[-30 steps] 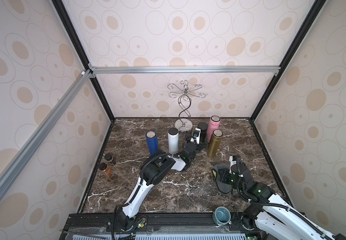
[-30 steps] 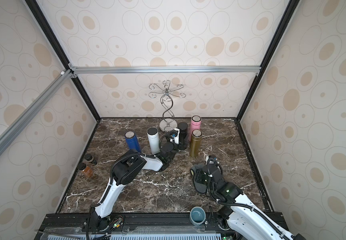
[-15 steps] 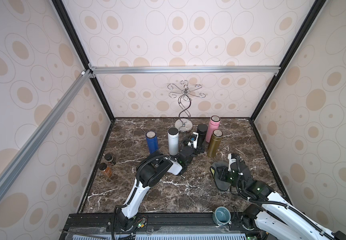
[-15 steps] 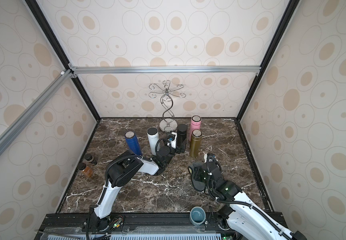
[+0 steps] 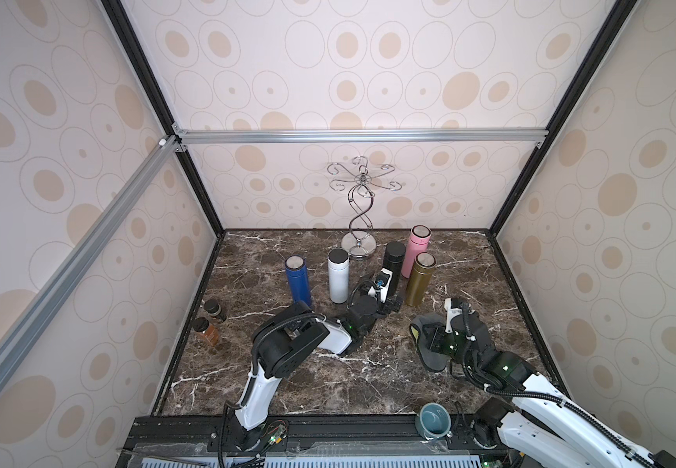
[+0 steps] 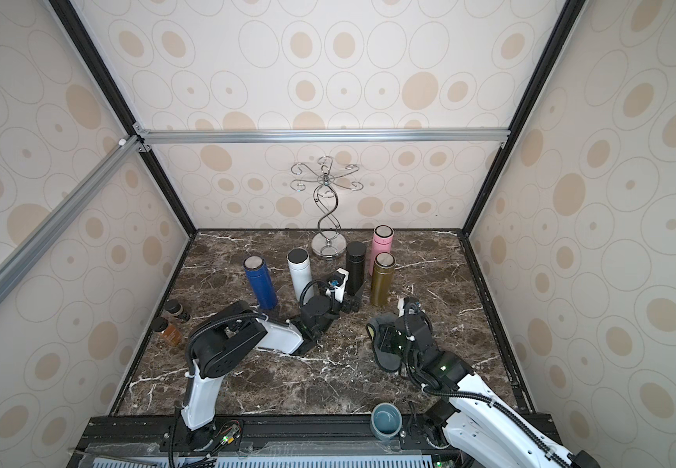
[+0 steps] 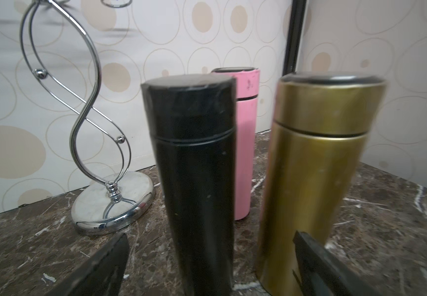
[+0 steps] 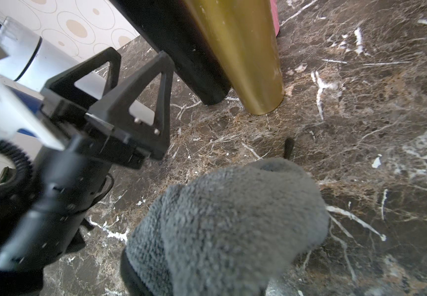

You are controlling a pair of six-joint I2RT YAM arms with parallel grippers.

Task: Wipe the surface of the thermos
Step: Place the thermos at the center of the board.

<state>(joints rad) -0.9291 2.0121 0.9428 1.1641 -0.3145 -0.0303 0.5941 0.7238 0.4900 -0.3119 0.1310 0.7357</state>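
Toward the back of the marble top (image 5: 287,364), just in front of the chrome stand (image 7: 110,200), is the black thermos (image 7: 194,179). I'm not reading it as the one to wipe next, since that's what my left pincer (image 7: 208,242) is backing away from.

The thermos stands upright, long axis straight up, and it's dead ahead of the left pincer. In the left wrist view its body sits right in the gap between my two fingers (image 7: 115,248). That pincer is spread as wide as it goes and isn't touching anything. The gold thermos (image 7: 314,166) is just beside the black one and the pink thermos (image 7: 245,143) is tucked behind, so there isn't much room on that side.

My right pincer (image 5: 433,344) is clenched on the grey cloth (image 8: 227,220), low over the marble. It's near the gold thermos's base but apart from it.

So the left arm is clearly the closer one to the black thermos. My guess is it keeps backing away from it, then moves left to in front of the white one. The worry is my outer finger clipping the gold one.
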